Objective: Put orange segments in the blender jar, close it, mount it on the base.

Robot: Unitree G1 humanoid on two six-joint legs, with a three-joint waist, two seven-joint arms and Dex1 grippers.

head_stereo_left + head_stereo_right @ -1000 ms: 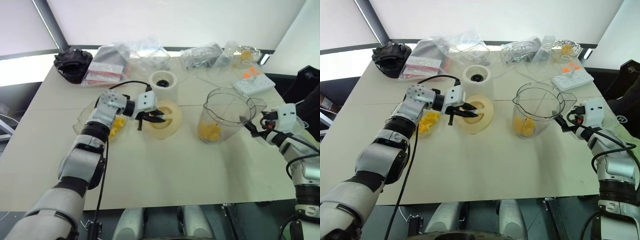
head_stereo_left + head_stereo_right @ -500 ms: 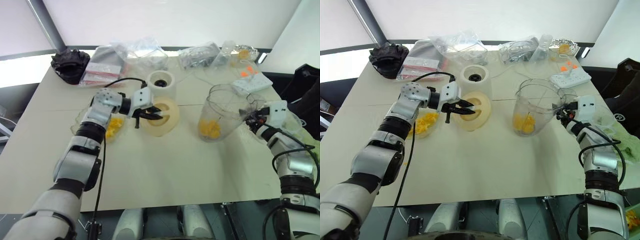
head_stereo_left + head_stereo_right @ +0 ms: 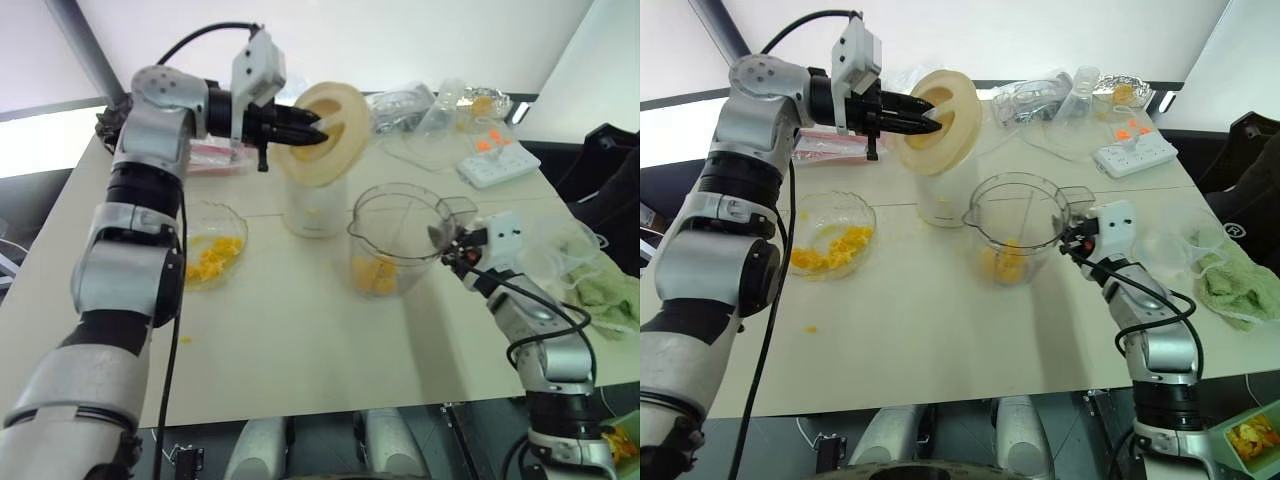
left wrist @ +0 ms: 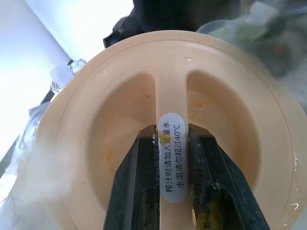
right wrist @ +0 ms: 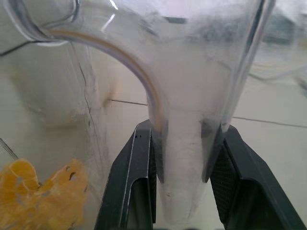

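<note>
A large pale beige table (image 3: 940,330) under a bright white backdrop carries all the things. Nearest on the robot's right side, the right gripper (image 3: 1072,238) has its two black fingers (image 5: 136,167) closed on the side handle of the large clear plastic blender jar (image 3: 1025,215), which stands upright on the table with its mouth open. In the bottom of the jar lie some glossy orange-yellow orange segments (image 3: 1005,258). On the robot's left side stands a shallow clear glass bowl with a wavy rim (image 3: 825,212), and some fruit chunks are in it. Just behind the jar is the squat white cylindrical base (image 3: 940,195), partly hidden. Higher, in front of the base, the left gripper (image 3: 930,125) is clamped tightly on the central tab of the flat cream round lid (image 3: 945,115) and holds this lid in the air, tilted on its edge. At the far edge are clear plastic bags (image 3: 1045,98) and a white power strip (image 3: 1135,155). The step now seems to be closing the jar. To do it well, I think the left arm should turn the lid flat, bring it centred above the rim and lower it evenly, while the right gripper keeps the handle firm so the jar does not tip or slide.
</note>
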